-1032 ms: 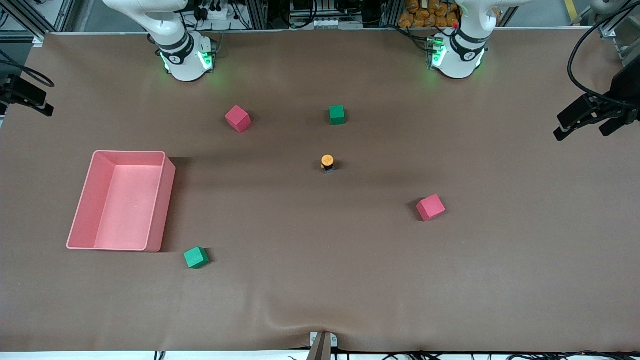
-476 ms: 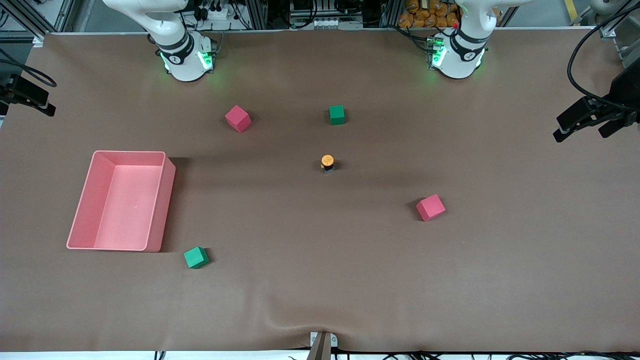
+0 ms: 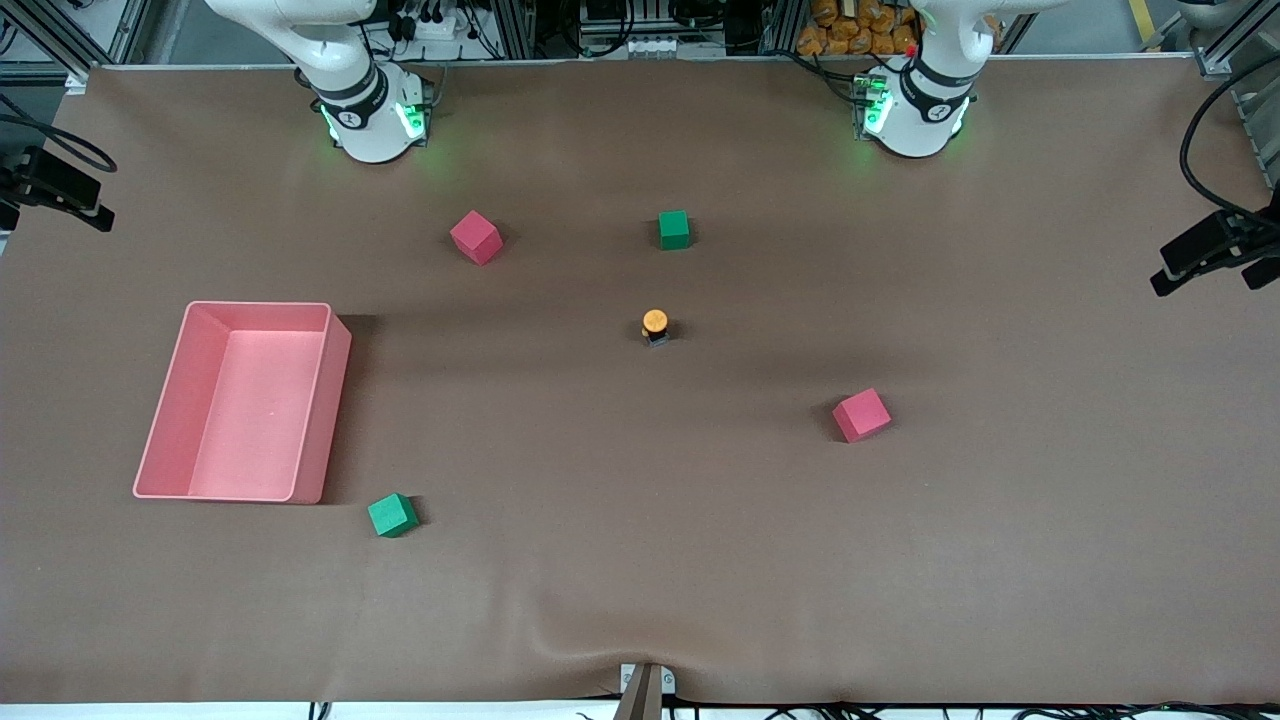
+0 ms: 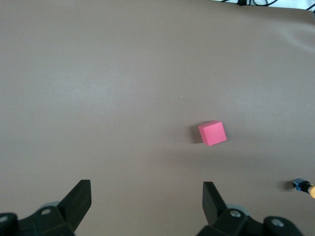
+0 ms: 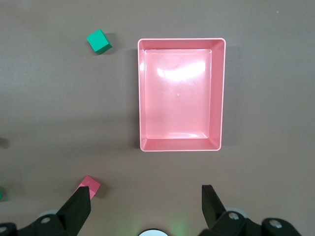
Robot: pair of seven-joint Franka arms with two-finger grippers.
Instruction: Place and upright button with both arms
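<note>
The button [image 3: 655,325] stands mid-table with its round orange cap up on the black body; it also shows at the rim of the left wrist view as the button [image 4: 304,187]. No gripper is near it. My left gripper [image 3: 1200,280] hangs open and empty over the left arm's end of the table, and the left wrist view shows the left gripper [image 4: 146,196] with only bare mat between its fingers. My right gripper [image 3: 70,200] hangs over the right arm's end. In its own view the right gripper [image 5: 146,201] is open and empty.
A pink bin [image 3: 160,420] lies toward the right arm's end, with a green cube [image 3: 392,515] nearer the camera beside it. A pink cube [image 3: 476,237] and a green cube [image 3: 674,229] sit closer to the bases. Another pink cube [image 3: 861,415] lies toward the left arm's end.
My left gripper has drawn outward toward its end of the table, now partly out of the front view. The right gripper, the button and the cubes have stayed put.
</note>
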